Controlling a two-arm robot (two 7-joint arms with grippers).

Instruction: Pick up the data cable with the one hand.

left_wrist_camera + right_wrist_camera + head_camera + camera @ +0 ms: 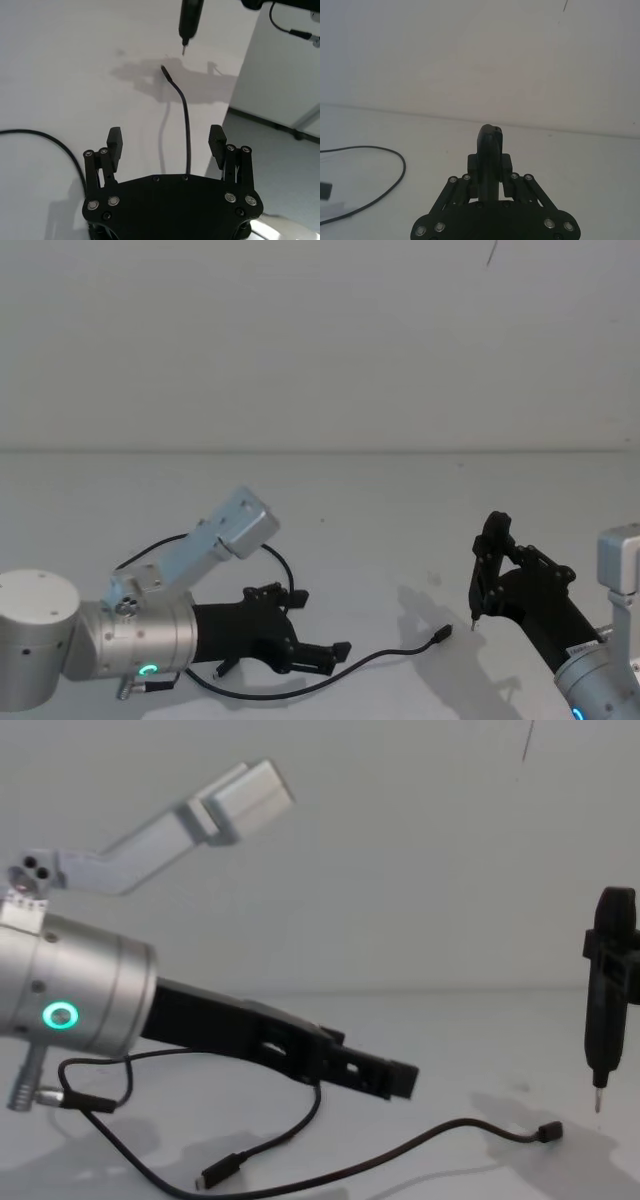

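Note:
The data cable [385, 653] lies on the white table, a thin black cord curving from a small plug [440, 635] back toward my left arm. My left gripper [322, 622] is open and hovers low over it. In the left wrist view the data cable [186, 115] runs out between the two fingers [114, 142]. From the chest, the left gripper [395, 1078] hangs a little above the data cable [440, 1132], apart from it. My right gripper [490, 570] stands at the right, shut on a slim black tool [605, 1010] whose metal tip points down near the plug [550, 1130].
The cable's other part loops behind the left arm [280, 560], and its second plug [215, 1178] lies near the front. A short lead [70, 1100] hangs from the left wrist. The table edge [235, 95] drops off beside the left gripper.

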